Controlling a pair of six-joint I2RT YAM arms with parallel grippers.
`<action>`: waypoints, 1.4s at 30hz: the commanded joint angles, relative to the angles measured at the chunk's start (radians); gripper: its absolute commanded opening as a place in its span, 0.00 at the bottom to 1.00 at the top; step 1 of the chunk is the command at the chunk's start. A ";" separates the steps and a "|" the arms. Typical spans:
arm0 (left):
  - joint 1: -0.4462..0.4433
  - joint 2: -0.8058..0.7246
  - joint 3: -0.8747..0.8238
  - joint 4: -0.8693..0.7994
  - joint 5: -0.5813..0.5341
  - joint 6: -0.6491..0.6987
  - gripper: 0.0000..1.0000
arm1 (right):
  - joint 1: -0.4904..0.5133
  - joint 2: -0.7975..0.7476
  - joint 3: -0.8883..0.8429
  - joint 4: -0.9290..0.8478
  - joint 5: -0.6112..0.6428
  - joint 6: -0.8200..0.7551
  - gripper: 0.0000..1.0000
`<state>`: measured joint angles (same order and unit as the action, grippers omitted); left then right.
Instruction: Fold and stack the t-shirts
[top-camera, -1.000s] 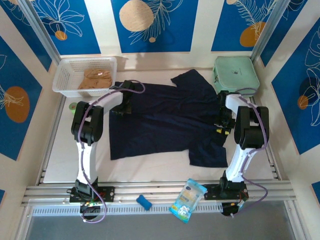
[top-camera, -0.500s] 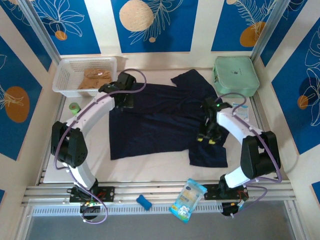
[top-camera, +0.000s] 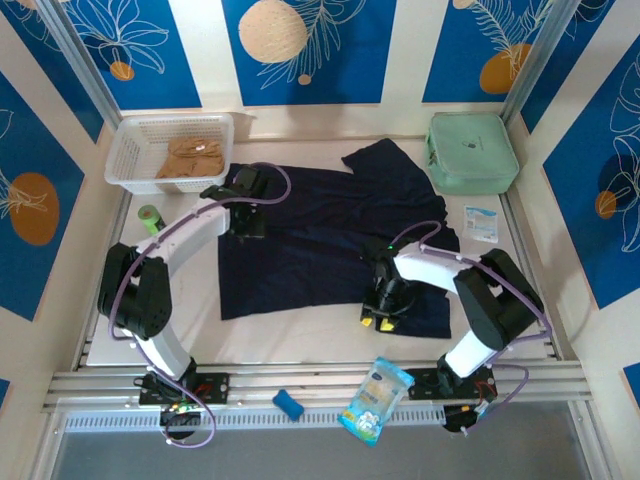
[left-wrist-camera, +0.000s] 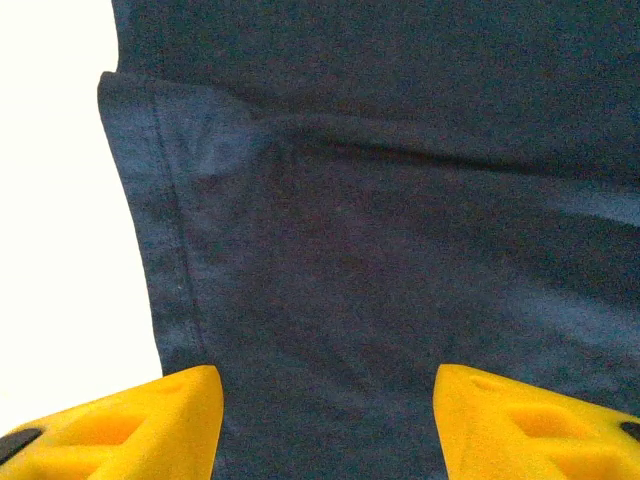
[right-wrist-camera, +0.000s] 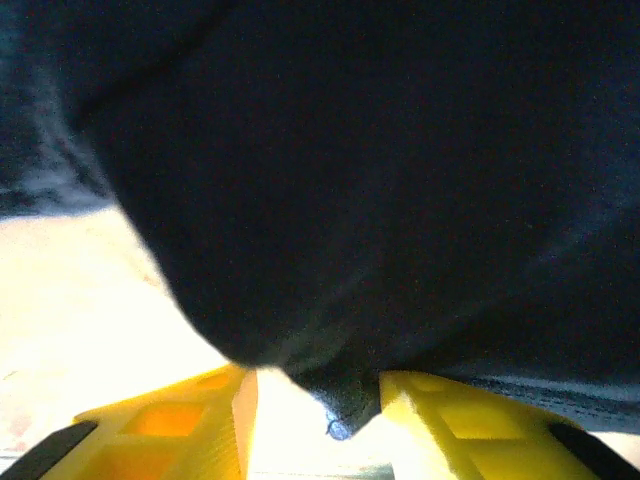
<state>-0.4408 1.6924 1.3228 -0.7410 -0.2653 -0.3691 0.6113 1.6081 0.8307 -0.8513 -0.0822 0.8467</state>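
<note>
The navy shirt (top-camera: 320, 240) is matt, soft cloth with a fine knit and a stitched hem. Left of it, the basket (top-camera: 128, 150) is white plastic lattice holding a tan cloth shirt (top-camera: 190, 158). Right of the navy shirt, the case (top-camera: 470, 150) looks smooth, matt mint plastic. Nearer than the shirt, the rails (top-camera: 300, 385) are brushed metal, and the pouch (top-camera: 377, 400) is glossy. The fingertips (left-wrist-camera: 110, 425) are matt yellow plastic.

Tan shirt (top-camera: 190, 157) half hidden by basket (top-camera: 125, 150) wall; navy shirt (right-wrist-camera: 400, 180) blurred, cut off by right wrist view's edges.
</note>
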 joint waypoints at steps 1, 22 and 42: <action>0.004 -0.042 -0.025 0.008 0.001 -0.019 0.59 | 0.046 0.051 0.038 0.106 -0.088 0.060 0.39; 0.002 -0.052 -0.207 0.079 0.114 -0.107 0.58 | -0.234 -0.161 0.208 -0.149 0.053 -0.105 0.50; -0.027 0.006 -0.422 0.132 0.131 -0.239 0.53 | -0.898 0.285 0.367 0.075 0.134 -0.277 0.16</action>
<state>-0.4614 1.7012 0.9688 -0.5266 -0.1394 -0.5686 -0.2646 1.8778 1.1988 -0.7483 0.0113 0.5850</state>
